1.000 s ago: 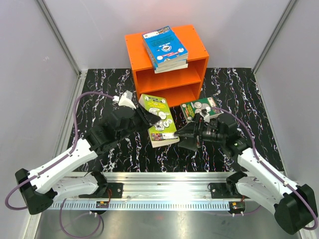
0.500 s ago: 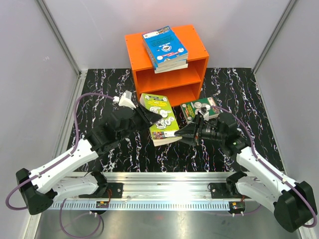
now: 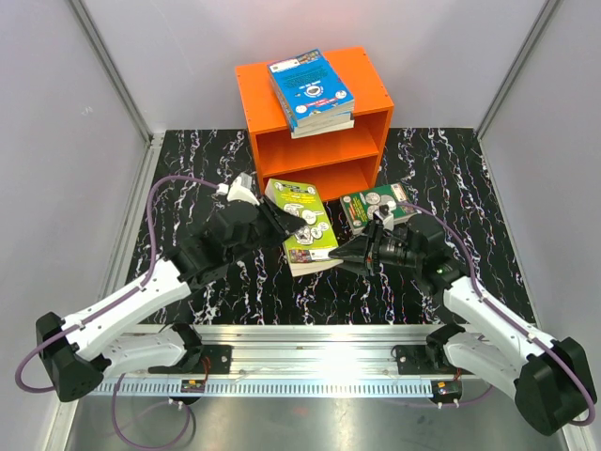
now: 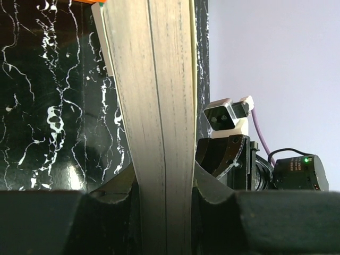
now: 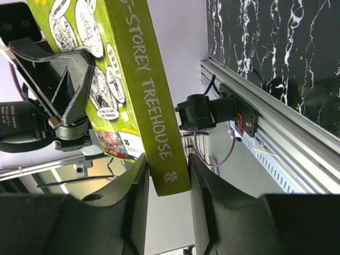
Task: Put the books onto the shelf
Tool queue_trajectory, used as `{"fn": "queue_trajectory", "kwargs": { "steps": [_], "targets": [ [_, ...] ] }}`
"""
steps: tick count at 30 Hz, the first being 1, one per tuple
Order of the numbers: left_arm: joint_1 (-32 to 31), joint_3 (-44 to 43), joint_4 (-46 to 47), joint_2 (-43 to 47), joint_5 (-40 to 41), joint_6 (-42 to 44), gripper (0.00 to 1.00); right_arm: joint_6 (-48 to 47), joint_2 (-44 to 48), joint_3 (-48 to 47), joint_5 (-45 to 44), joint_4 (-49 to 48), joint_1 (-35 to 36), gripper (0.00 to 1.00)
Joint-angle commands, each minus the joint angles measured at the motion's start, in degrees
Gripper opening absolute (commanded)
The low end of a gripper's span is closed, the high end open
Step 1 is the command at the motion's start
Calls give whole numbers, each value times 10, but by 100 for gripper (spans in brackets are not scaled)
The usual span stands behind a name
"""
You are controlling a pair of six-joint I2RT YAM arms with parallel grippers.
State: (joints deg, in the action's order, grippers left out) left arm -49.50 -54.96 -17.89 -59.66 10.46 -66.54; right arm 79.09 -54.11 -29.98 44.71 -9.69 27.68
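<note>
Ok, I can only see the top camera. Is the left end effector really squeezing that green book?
Observer: Yes. The left wrist view shows the left end effector with a finger pressed on each side of the green book, page edge facing the camera.
Operator: And the other one?
Observer: In the right wrist view the right end effector pinches the bottom end of the spine.
Operator: What does the spine say?
Observer: "-STOREY TREEHOUSE" in pale letters. The number before it is cut off.
</note>
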Motion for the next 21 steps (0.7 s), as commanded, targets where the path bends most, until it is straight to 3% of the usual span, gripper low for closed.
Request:
{"fn": "queue_trajectory", "kwargs": {
  "steps": [1,2,5,8,11,21],
  "targets": [
    [-19,-2,52,-12,-40,-6,17,-24,-8,-32,-8,-32,9,0],
    [-20,-3,33,-9,-40,1,38,-47,-7,-38,-16,-15,9,0],
    [-19,-2,-18,1,-26,10,65,-88,-7,-54,-34,50,9,0],
    [-18,26,-37,26,-12,10,79,-83,-22,-43,-36,30,9,0],
    [-17,54,-50,44,-10,5,81,-93,-48,-51,-45,22,9,0],
    [-14,78,-121,95,10,3,86,-209,-165,-204,-82,112,4,0]
  ]
}}
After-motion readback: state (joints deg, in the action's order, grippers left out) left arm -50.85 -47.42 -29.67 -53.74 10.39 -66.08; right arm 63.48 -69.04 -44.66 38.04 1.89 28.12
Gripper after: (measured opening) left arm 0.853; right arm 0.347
